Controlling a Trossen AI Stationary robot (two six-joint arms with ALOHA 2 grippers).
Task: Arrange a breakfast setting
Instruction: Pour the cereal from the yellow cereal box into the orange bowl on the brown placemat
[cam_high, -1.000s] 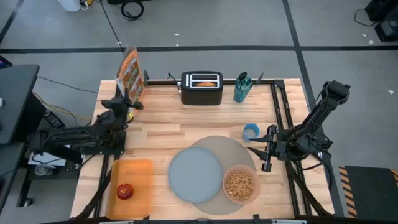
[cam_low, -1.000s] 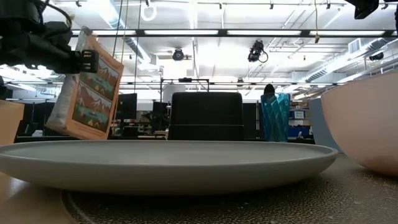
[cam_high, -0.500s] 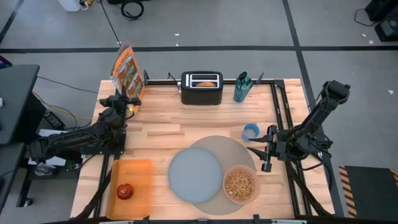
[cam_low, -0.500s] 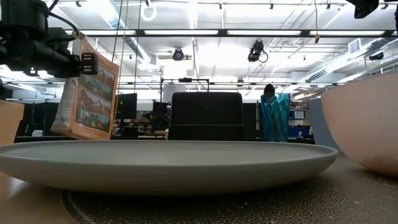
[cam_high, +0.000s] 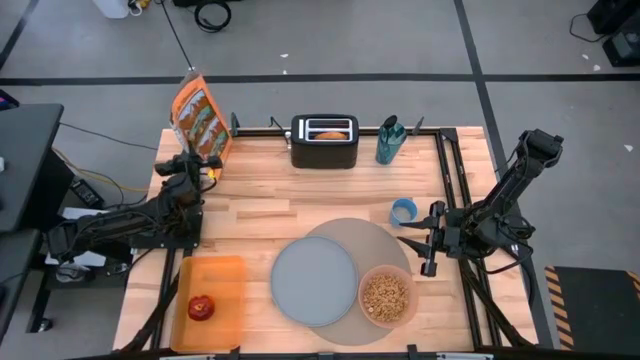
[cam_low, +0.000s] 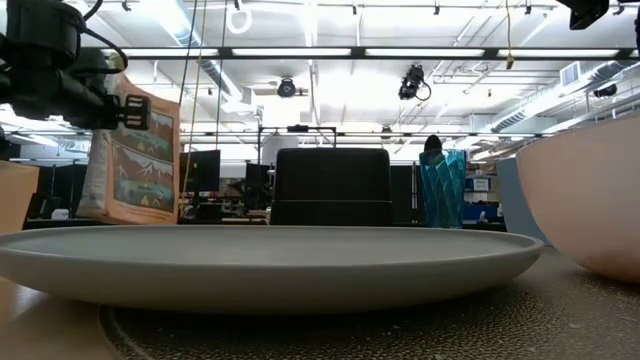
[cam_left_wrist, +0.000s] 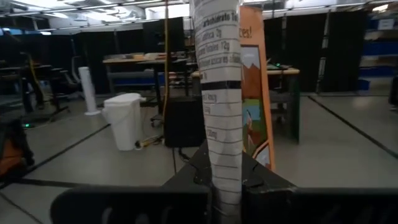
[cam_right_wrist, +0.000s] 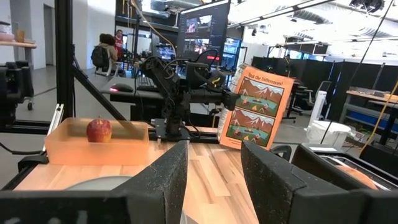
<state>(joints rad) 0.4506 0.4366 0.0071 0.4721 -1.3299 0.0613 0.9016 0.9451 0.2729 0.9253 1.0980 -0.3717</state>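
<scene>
My left gripper (cam_high: 203, 162) is shut on an orange cereal box (cam_high: 196, 120) at the table's far left corner; the box also shows in the low view (cam_low: 130, 160). My right gripper (cam_high: 418, 248) is open and empty, right of the round grey mat (cam_high: 378, 238). On the mat lie the grey-blue plate (cam_high: 314, 281) and the pink bowl (cam_high: 386, 296), which holds cereal. The small blue cup (cam_high: 403, 211) stands by the mat's far right rim. The red apple (cam_high: 201, 307) lies in the orange tray (cam_high: 225, 275). A bagel (cam_high: 332, 131) sticks out of the toaster. The spoon stands in the teal cup at the far edge. My left gripper pinches the cereal box between its two fingers across its narrow labelled side (cam_left_wrist: 224, 180), in the box's upper part (cam_low: 128, 100). The fingers come level from the table's near left side. The box stands almost upright; the plate's rim hides its bottom edge.
The black toaster (cam_high: 324, 145) and a teal cup (cam_high: 389, 141) stand at the far edge. Bare wood lies between the toaster and the mat. In the right wrist view, people show in the room beyond the table.
My left gripper has carried the cereal box toward the table's far left corner. The box, tilted before, has tipped nearly upright and stays in the hold.
</scene>
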